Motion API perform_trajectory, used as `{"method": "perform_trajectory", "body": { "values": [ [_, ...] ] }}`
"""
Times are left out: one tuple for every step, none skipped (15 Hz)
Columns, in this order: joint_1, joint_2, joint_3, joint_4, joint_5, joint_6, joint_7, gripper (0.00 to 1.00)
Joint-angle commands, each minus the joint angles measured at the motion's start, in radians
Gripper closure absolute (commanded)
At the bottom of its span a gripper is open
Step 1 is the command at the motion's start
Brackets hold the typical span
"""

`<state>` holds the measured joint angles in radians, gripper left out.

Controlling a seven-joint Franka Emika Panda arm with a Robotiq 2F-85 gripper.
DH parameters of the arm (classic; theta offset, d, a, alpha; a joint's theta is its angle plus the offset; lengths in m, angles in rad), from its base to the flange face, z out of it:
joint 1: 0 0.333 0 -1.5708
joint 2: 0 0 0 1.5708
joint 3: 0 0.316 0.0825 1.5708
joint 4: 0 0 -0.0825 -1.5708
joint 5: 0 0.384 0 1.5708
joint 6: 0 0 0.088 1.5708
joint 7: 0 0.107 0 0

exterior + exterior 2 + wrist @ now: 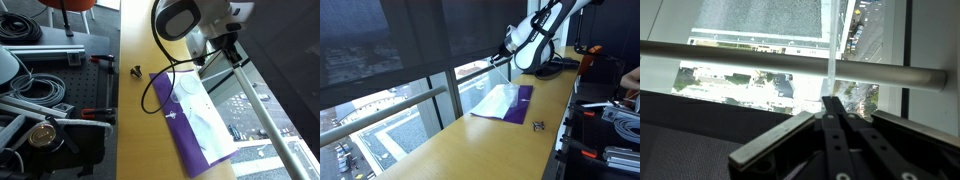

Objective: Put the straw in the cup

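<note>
**Straw clamped in the fingers, out over the window edge of the table**

Gripper point(830, 106) clenched on the straw point(828, 50), fingertips drawn together around its lower end in the wrist view. Thin, white and straight, running up from the tips to the top of that view and crossing in front of the railing point(760, 55) on the room side of the glass.

In both exterior views, gripper point(233, 52) point(506, 56) raised above the wooden table point(130, 125), at the edge next to the window and clear of everything lying on the top. Straw visible as a thin white line in one of those views.

Purple cloth point(180, 125) point(523, 98) lying flat on the table, one long side close to the window edge, with pale material point(200, 115) spread over it. Small black clip point(135, 70) point(537, 124) alone on bare wood, apart from the cloth's far corner and well apart from the gripper.

Open room: a broad band of bare wood left of the cloth in an exterior view, reaching to the table's left edge, with cables and gear point(40, 90) crowded beyond that edge. Right of the cloth, only a narrow strip of wood, then the glass. Black cable point(150, 88) looping down from the arm, close to the cloth's far end.
</note>
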<state>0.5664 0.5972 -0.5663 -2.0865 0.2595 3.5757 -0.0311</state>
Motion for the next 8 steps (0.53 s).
{"method": "perform_trajectory", "body": {
  "values": [
    [0.014,0.043,-0.006,0.000,0.020,0.176,0.009,1.00],
    [0.018,0.045,-0.007,0.007,0.022,0.173,0.009,1.00],
    [0.020,0.047,-0.007,0.011,0.022,0.171,0.009,1.00],
    [0.022,0.049,-0.008,0.019,0.023,0.169,0.009,1.00],
    [0.024,0.053,-0.008,0.027,0.024,0.167,0.010,1.00],
    [0.026,0.055,-0.008,0.033,0.025,0.166,0.011,1.00],
    [0.027,0.058,-0.008,0.039,0.025,0.167,0.012,1.00],
    [0.026,0.061,-0.006,0.042,0.024,0.170,0.013,1.00]
  ]
}}
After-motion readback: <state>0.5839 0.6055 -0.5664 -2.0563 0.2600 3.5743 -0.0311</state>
